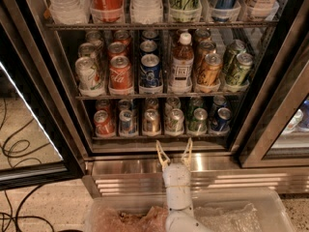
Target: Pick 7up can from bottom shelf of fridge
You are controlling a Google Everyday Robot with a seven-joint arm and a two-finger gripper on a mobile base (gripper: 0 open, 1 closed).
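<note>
The fridge [263, 110] stands with its door open, over a ribbed steel base. On the bottom shelf [120, 137] is a row of cans in clear lanes. The 7up can [175, 121], pale whitish-green with a silver top, stands fourth from the left. A copper-coloured can [151, 122] is on its left and a darker green can [198, 121] on its right. My gripper [174, 142] is open and empty. It sits just in front of and below the shelf's front rail, roughly in line with the 7up can and not touching it.
The taller shelf above holds cans and a brown bottle [181, 62]. The open glass door [29, 144] stands at the left, with cables [19, 149] on the floor. A second cooler door [289, 129] is at the right. A clear bin [241, 211] lies at the bottom.
</note>
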